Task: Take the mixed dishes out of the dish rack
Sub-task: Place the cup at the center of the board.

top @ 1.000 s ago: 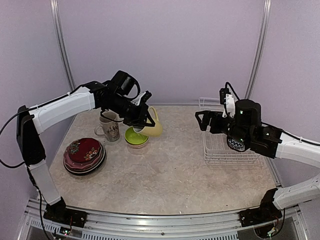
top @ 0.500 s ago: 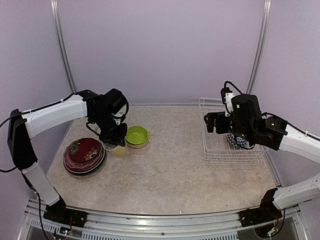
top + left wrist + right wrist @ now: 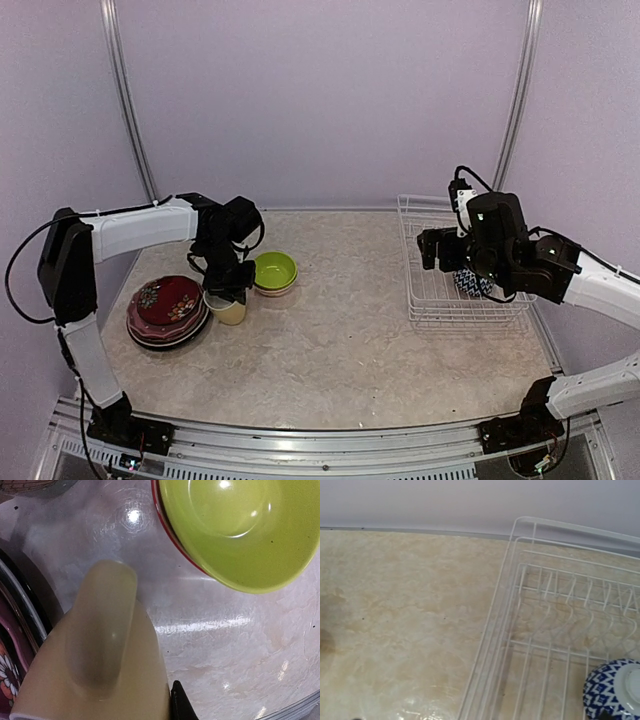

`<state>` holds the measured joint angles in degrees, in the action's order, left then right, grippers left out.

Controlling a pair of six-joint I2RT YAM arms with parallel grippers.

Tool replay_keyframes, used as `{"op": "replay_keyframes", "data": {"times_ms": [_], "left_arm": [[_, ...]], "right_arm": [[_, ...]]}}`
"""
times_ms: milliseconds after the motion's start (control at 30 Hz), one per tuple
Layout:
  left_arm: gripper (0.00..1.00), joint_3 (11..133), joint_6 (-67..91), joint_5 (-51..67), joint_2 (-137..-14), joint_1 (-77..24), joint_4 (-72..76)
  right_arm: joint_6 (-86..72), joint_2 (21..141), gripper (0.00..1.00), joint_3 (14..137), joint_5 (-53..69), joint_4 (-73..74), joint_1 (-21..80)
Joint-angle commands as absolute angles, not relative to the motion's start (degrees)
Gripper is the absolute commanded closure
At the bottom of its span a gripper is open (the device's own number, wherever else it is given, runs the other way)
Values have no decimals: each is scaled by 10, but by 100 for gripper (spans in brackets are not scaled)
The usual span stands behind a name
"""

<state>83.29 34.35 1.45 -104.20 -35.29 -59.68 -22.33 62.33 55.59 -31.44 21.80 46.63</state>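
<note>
1. The left arm reaches across the left side of the worktop (image 3: 340, 350), and its claw (image 3: 230, 292) is down on the top of the pale-yellow mug (image 3: 229, 312).
2. The mug stands upright on the worktop, just beside the stack of plates (image 3: 166, 311), whose top plate is red and patterned.
3. The lime-green bowl (image 3: 274, 272) sits just behind and to the right of the mug.
4. The white dish rack (image 3: 440, 300) is on the right.
5. The right claw (image 3: 427, 249) hovers over the rack's near-left part, its jaws seemingly apart.
6. A blue-and-white patterned bowl (image 3: 468, 284) lies in the rack, partly hidden by the right arm.
</note>
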Motion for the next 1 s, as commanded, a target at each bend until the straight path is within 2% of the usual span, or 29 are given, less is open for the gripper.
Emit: {"op": "replay_keyframes", "data": {"times_ms": [0,67,167,333,467,700,967], "left_arm": [[88,837,347,2,-1049,-352,-579],[79,833,344,2,-1046,-352,-576],[57,817,334,3,-1028,-353,-566],[41,817,326,5,-988,-354,-572],[34,833,310,17,-943,-353,-578],[32,906,242,49,-878,-352,-545],[26,985,199,177,-870,-347,-416]], "right_arm": [[-225,605,0,550,-334,239,465],[-226,605,0,551,-336,241,465],[-226,606,0,552,-341,244,465],[-230,609,0,556,-352,254,465],[-235,612,0,560,-364,269,465],[-276,635,0,579,-414,336,456],[-302,676,0,603,-372,381,368]]}}
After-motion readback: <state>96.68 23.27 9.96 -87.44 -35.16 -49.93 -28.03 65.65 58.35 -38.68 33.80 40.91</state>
